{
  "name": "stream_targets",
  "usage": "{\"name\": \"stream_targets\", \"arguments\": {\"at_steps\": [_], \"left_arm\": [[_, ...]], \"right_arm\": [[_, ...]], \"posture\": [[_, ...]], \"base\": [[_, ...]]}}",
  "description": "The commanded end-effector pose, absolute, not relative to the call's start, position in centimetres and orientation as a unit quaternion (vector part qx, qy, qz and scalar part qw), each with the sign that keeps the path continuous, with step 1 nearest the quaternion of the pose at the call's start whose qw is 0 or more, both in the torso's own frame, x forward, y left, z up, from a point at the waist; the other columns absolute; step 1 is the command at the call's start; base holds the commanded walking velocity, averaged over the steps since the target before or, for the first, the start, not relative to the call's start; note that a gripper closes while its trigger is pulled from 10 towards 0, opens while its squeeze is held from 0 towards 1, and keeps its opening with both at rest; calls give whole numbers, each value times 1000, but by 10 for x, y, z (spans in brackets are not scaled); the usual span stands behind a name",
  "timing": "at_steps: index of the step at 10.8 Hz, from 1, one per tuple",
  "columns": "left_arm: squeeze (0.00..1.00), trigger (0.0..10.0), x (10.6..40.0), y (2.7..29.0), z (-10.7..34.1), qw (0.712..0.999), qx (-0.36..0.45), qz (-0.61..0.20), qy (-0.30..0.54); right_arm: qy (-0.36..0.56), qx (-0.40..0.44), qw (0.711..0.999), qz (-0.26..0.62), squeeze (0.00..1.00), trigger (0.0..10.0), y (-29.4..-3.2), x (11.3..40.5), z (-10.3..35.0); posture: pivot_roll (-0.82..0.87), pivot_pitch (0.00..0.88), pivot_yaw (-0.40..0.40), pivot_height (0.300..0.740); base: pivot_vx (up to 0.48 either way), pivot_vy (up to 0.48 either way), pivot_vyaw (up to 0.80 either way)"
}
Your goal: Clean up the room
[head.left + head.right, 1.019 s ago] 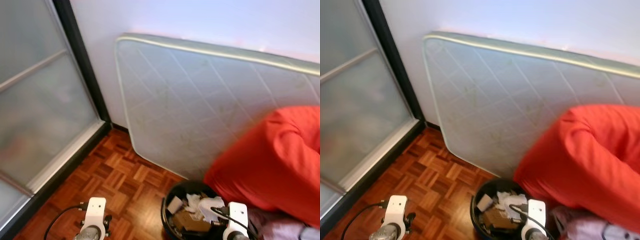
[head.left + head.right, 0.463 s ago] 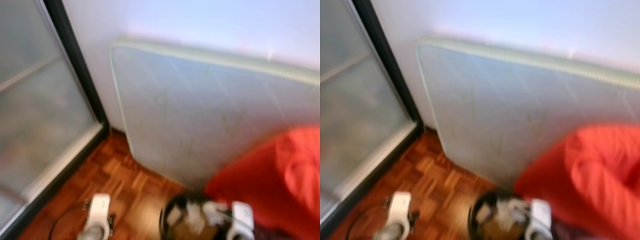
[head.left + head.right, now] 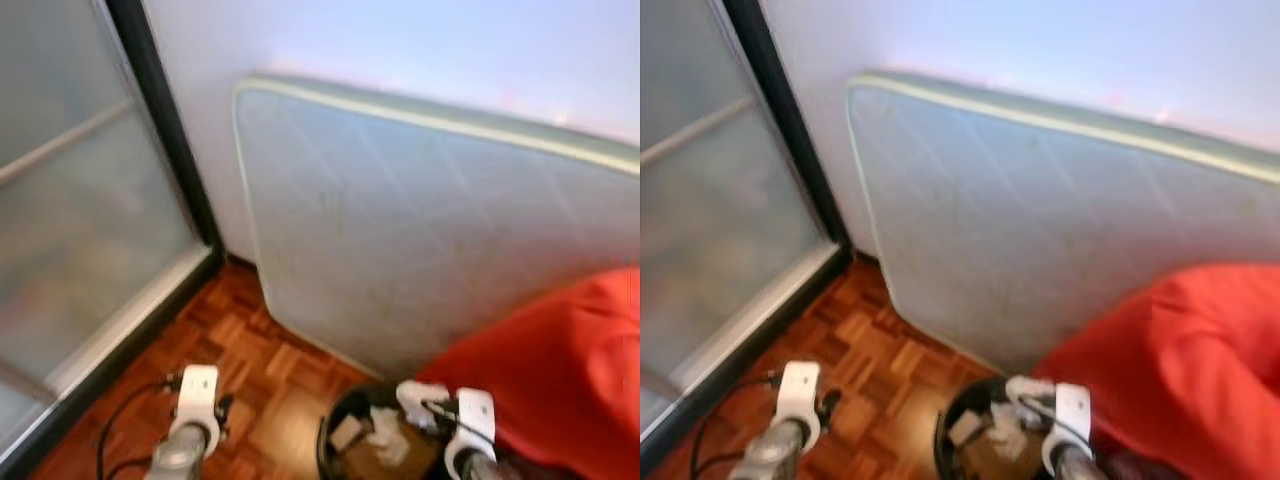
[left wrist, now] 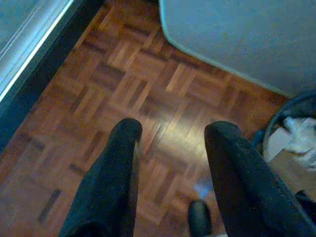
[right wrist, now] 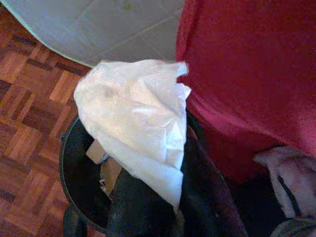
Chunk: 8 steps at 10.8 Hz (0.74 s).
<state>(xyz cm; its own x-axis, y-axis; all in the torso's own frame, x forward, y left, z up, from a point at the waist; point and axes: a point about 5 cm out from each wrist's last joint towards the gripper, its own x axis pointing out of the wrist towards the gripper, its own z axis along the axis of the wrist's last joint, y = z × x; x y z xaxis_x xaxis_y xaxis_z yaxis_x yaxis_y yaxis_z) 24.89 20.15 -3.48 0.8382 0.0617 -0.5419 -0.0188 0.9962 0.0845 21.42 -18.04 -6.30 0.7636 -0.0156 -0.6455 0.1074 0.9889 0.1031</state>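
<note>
I have the right gripper (image 5: 148,197) pinching a crumpled white tissue (image 5: 136,128) between its fingers, and in the right wrist view the wad hangs over the far rim of the black bin (image 5: 74,163). In the left eye view the same tissue (image 3: 418,393) sits at the lower centre-right of the frame, just above the bin (image 3: 335,450), which stands on the parquet floor (image 3: 240,350) against the mattress (image 3: 420,220) and beside the red beanbag (image 3: 570,380). To drop it well, I judge I should carry the gripper a little further over the bin's middle before letting go, because the tissue is light and looks to be over the edge nearest the beanbag, so it could fall outside or catch on the rim. The left gripper (image 4: 170,148) has its fingers spread with nothing between them, over bare floor at the lower left of the head views. The right wrist view shows me paper scraps already inside the bin and pale cloth at the lower right of its frame, which the head views blur or cut off. The head views give me the glass door (image 3: 80,200) at the left and part of the mattress leaning on the wall.
</note>
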Motion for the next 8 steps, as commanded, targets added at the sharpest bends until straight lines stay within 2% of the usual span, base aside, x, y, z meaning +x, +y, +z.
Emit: {"name": "stream_targets", "arguments": {"at_steps": [1, 3, 5, 8], "left_arm": [[0, 10000, 255, 201, -28, 966, 28, 21, 258], [0, 10000, 265, 188, -19, 976, 25, 2, 218], [0, 10000, 260, 185, -25, 971, 24, 5, 239], [0, 10000, 264, 180, -22, 974, 17, -2, 226]], "right_arm": [[322, 70, 944, -25, 0, 10000, -177, 222, -58], [309, 73, 948, 0, 0, 10000, -170, 227, -54], [321, 64, 944, 34, 0, 10000, -161, 223, -58], [285, 69, 956, -3, 0, 10000, -165, 242, -44]], "posture": [[116, 92, 21, 740], [130, 131, 5, 740], [126, 152, -3, 740], [133, 208, -3, 740]], "base": [[0, 0, 0], [0, 0, 0], [0, 0, 0], [0, 0, 0]]}}
